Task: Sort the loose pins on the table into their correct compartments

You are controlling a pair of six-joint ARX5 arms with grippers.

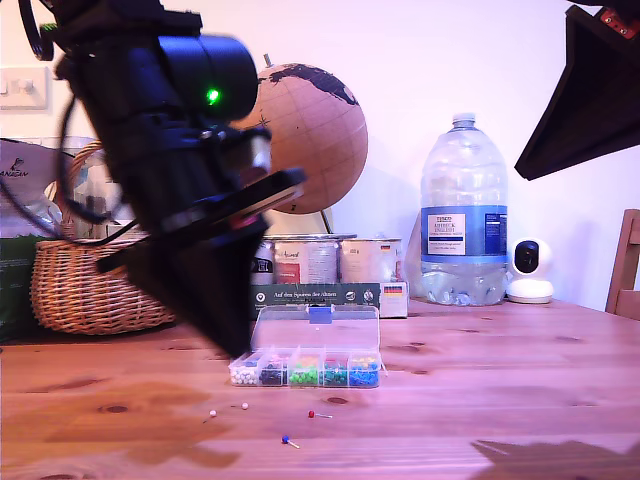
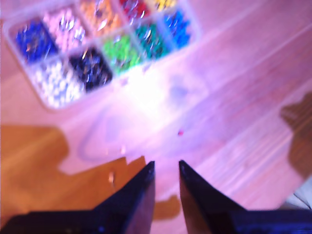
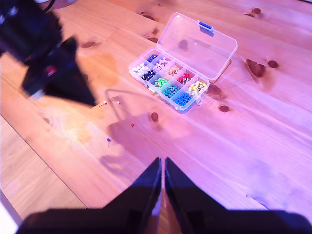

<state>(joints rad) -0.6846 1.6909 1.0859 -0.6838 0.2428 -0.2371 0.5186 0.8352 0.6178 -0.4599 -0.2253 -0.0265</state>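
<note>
Four loose pins on the table (image 1: 480,400), all outside the box and apart from each other: white pin (image 1: 212,413) and pink pin (image 1: 244,405) near together, red pin (image 1: 312,413) further toward the exterior view's right, blue pin (image 1: 285,438) nearest the exterior camera. Same four from the second wrist view: white (image 3: 105,103), pink (image 3: 118,102), red (image 3: 132,125), blue (image 3: 107,140).

Behind them in the exterior view, the clear plastic box (image 1: 305,368) flat on the wood, lid (image 1: 315,325) tipped back and open, blue clasp at the lid's edge. Inside, compartments (image 3: 168,83) in two rows, each packed with pin heads of one colour.

Above the pins and tilted down toward the wood, my first gripper (image 2: 165,165): jaws a narrow gap apart, nothing between them, bare table under the tips. Red pin (image 2: 180,132) just beyond the tips, box (image 2: 97,44) further on; image blurred. In the exterior view, a large dark blurred shape, tip (image 1: 228,335) just off the box's end at that view's left.

High over the table, well away from pins and box, my second gripper (image 3: 162,160): jaws pressed almost together, only a thin slit showing, holding nothing.

Along the far edge: long dark-green cardboard box (image 1: 320,295), wicker basket (image 1: 90,290), globe (image 1: 310,120), water bottle (image 1: 463,220).
</note>
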